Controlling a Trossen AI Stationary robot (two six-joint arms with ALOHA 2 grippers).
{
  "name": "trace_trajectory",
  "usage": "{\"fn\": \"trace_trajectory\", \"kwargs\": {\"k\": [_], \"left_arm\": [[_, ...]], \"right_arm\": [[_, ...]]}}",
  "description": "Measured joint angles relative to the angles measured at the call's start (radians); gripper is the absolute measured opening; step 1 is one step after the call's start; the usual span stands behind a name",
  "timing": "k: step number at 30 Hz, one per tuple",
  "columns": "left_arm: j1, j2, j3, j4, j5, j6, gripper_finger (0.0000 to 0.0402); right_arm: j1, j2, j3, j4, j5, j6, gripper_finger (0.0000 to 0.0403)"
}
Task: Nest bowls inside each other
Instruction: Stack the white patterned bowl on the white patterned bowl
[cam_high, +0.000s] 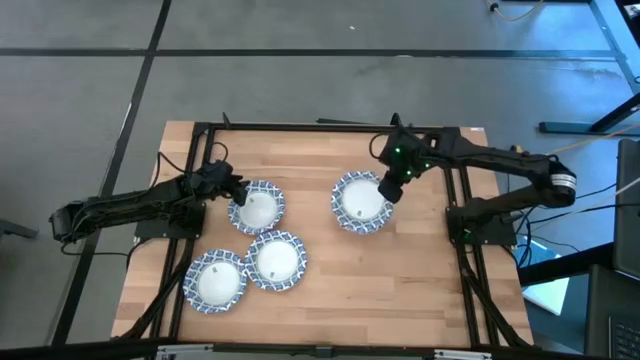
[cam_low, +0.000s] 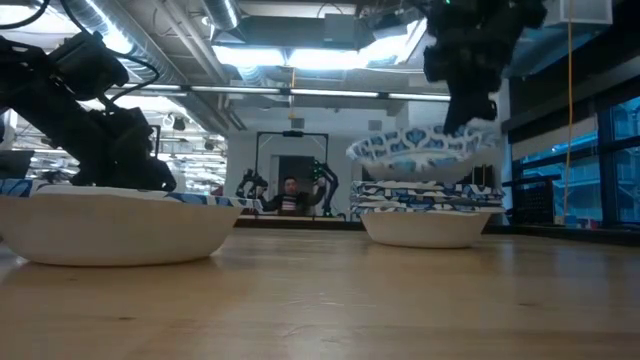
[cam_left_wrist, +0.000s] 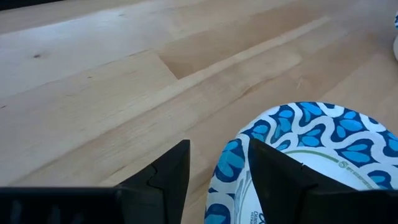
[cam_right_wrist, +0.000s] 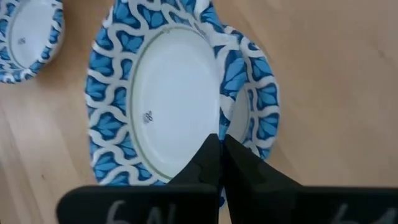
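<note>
Several blue-and-white rimmed bowls sit on the wooden table. My right gripper (cam_high: 388, 188) (cam_right_wrist: 219, 140) is shut on one bowl (cam_low: 420, 148) (cam_right_wrist: 161, 93), held just above a stack of bowls (cam_low: 425, 215) (cam_high: 360, 205) on the table's right half. My left gripper (cam_high: 232, 190) (cam_left_wrist: 217, 146) is open at the left rim of a single bowl (cam_high: 258, 208) (cam_left_wrist: 311, 155). One finger is over its inside and one outside, and no touch shows. Two more bowls (cam_high: 275, 260) (cam_high: 215, 280) rest on their bases near the front. My right gripper pinches the lifted bowl's scalloped rim (cam_right_wrist: 221, 121) between its two fingers, on the side toward the table's right. The fingers come from above, slanting down. The bowl is clear of the stack's top bowl (cam_right_wrist: 258, 106), slightly tilted and roughly level above it.
A dark metal frame (cam_high: 300, 127) borders the table's far edge and sides. Bare wood lies between the stack and the front bowls, and across the table's right front. In the low view a person (cam_low: 290, 195) shows far behind the table.
</note>
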Motion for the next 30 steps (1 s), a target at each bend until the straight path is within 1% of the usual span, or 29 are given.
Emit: {"fn": "trace_trajectory", "kwargs": {"k": [6,13,18,21,23,26,30], "left_arm": [[0.0,0.0,0.0,0.0,0.0,0.002,0.0157],[0.0,0.0,0.0,0.0,-0.001,0.002,0.0157],[0.0,0.0,0.0,0.0,-0.006,0.002,0.0157],[0.0,0.0,0.0,0.0,-0.007,0.002,0.0157],[0.0,0.0,0.0,0.0,-0.007,0.002,0.0157],[0.0,0.0,0.0,0.0,-0.008,0.002,0.0157],[0.0,0.0,0.0,0.0,-0.008,0.002,0.0157]], "right_arm": [[-0.038,-0.045,-0.166,0.194,-0.043,0.021,0.0008],[-0.07,-0.048,-0.286,0.221,-0.055,0.032,0.0008],[-0.07,-0.047,-0.311,0.27,-0.055,0.032,0.0013],[-0.07,-0.047,-0.311,0.294,-0.053,0.027,0.0021],[-0.07,-0.047,-0.311,0.307,-0.034,0.031,0.0029],[-0.07,-0.047,-0.311,0.31,-0.031,0.023,0.0047],[-0.07,-0.047,-0.311,0.31,-0.035,0.003,0.0084]]}}
